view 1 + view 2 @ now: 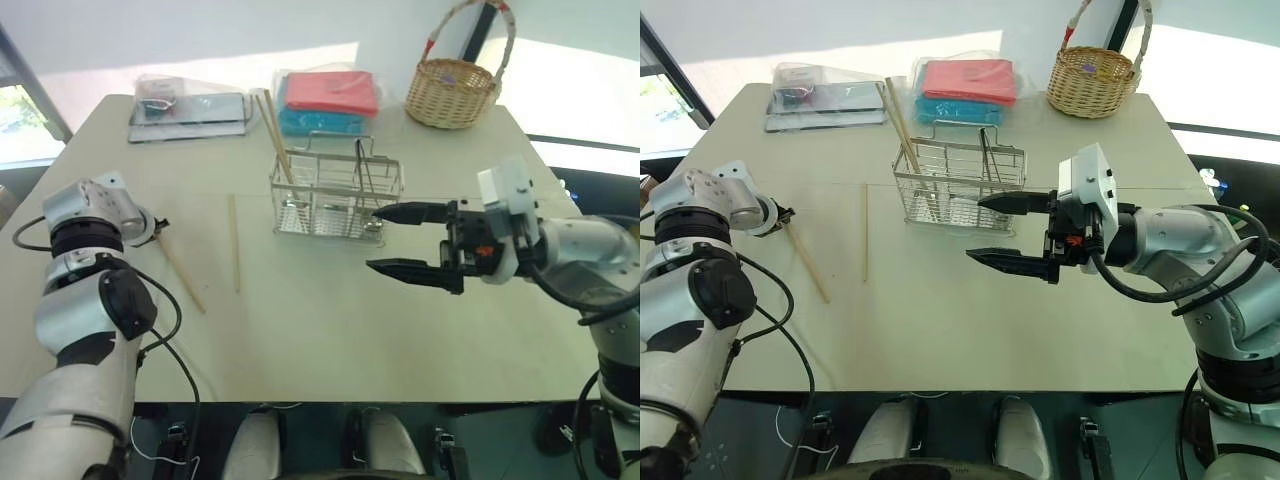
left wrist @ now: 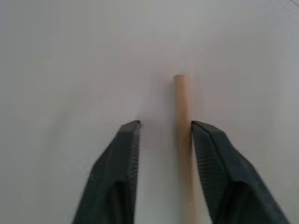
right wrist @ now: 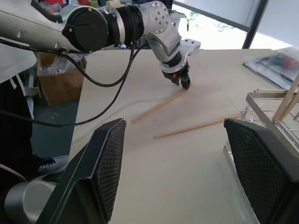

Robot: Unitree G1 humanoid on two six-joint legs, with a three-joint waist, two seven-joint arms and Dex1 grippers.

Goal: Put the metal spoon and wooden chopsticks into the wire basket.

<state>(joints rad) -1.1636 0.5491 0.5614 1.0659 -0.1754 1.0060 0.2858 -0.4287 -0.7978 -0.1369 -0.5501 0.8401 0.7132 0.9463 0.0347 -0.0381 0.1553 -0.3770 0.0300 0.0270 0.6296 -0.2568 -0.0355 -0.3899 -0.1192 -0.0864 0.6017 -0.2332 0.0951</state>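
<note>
Your left gripper point(image 2: 163, 128) is down at the table point(image 1: 330, 330), its fingers straddling the end of one chopstick point(image 1: 180, 270). The stick touches one finger point(image 2: 210, 149) while a gap remains to the other — so the jaws are partly closed around it, and you cannot tell whether they have actually clamped it. That stick lies flat and slants away from the gripper.

A second chopstick point(image 1: 235, 243) lies loose on the table between the first and the basket point(image 1: 335, 195), well apart from both grippers. Two more chopsticks point(image 1: 277, 135) lean upright in the basket's left end. A thin dark handle — your spoon point(image 1: 366, 180) — stands in its right end.

Your right gripper point(image 1: 405, 240) hovers just in front of the basket's right end, fingers spread wide, holding nothing.
</note>
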